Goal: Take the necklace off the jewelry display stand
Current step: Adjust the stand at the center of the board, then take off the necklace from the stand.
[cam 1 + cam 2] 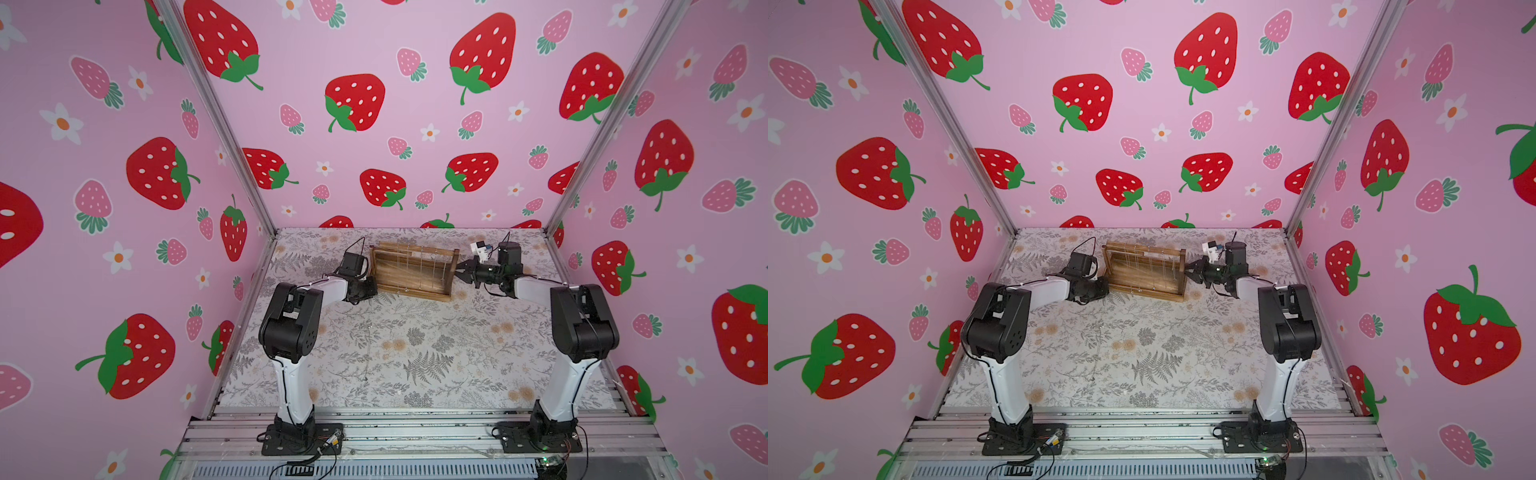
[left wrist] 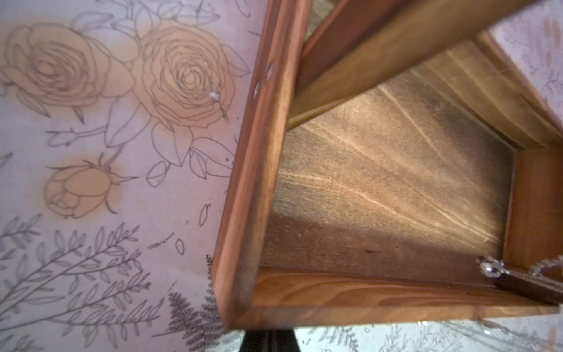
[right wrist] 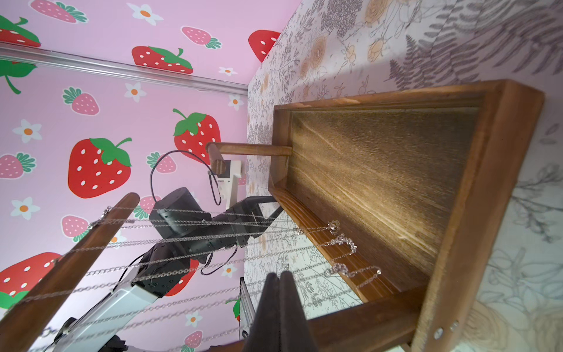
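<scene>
**A:** Items, left to right?

**B:** Left gripper [image 1: 372,291]: one; clenched, nothing seen in it, just beside the stand's left end. Stand [image 1: 411,292]: one, at the table's far side. Necklaces [image 3: 344,242]: at least four chains, most hung over the top bar [image 3: 70,265], one on the table in front of the stand. Right gripper [image 3: 280,283]: one; fingers pressed together at the stand's right end post; cannot tell whether one is caught.

**A:** Hazards?

**B:** Judged: chains crowd, so two may snag together; a caught chain could drag or tip the stand.

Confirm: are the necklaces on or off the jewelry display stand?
On, except one on the table. Several necklaces drape over the top bar of the jewelry display stand, their chains stretched across it.
</scene>
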`<action>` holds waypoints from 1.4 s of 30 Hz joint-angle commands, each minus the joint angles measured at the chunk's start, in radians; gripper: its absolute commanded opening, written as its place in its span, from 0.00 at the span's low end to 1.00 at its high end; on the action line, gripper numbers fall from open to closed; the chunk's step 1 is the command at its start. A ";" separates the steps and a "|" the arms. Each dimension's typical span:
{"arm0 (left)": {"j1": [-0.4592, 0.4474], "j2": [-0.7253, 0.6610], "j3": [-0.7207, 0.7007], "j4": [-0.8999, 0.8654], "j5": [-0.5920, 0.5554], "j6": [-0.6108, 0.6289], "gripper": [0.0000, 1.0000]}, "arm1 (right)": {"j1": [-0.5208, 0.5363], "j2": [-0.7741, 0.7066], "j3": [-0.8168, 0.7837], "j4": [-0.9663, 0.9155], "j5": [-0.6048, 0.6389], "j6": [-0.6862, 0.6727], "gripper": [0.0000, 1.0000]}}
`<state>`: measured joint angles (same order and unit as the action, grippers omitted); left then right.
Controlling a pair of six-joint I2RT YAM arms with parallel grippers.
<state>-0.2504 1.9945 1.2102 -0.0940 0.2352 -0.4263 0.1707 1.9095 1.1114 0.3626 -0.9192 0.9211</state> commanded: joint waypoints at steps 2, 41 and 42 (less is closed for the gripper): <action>-0.001 -0.015 -0.016 -0.001 -0.027 0.033 0.00 | 0.023 -0.084 -0.066 0.079 -0.007 0.005 0.00; -0.226 -0.523 -0.151 0.159 -0.197 0.114 0.45 | 0.194 -0.697 -0.645 -0.192 0.790 -0.318 0.06; -0.227 -0.518 -0.145 0.161 -0.209 0.121 0.45 | 0.194 -0.702 -0.647 -0.192 0.789 -0.317 0.06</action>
<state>-0.4675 1.4563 1.0153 0.0380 0.1108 -0.3565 0.3637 1.2083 0.4603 0.1535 -0.1192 0.6018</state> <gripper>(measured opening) 0.445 0.059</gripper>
